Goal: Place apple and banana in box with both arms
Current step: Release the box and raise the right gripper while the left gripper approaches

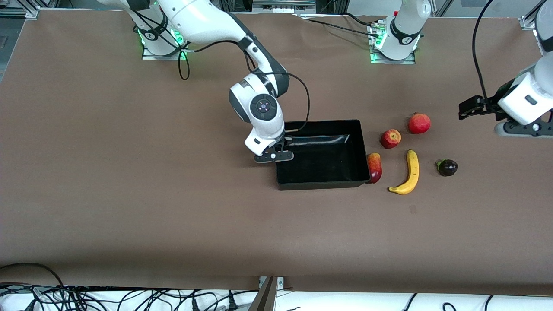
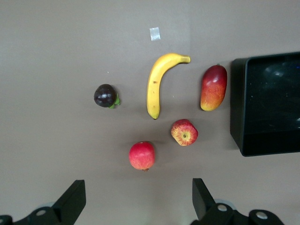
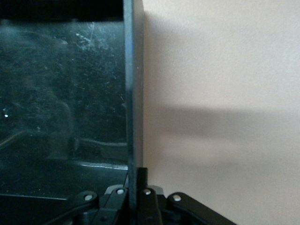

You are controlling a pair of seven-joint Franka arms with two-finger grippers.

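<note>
The right gripper (image 1: 274,156) pinches the wall of the shallow black plastic box (image 1: 345,183) at the right arm's end. The left gripper (image 2: 136,199) hangs spread wide over the brown surface (image 1: 129,194), near the small streaked red apple (image 1: 390,138) and long yellow banana (image 1: 409,172).

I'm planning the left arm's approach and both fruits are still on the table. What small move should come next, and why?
Probably lower the left tool toward the apple. Its fingers are open and it is above the fruit, holding nothing. The apple and banana lie outside the box, whose wall the right tool is shut on, seemingly steadying it.
</note>
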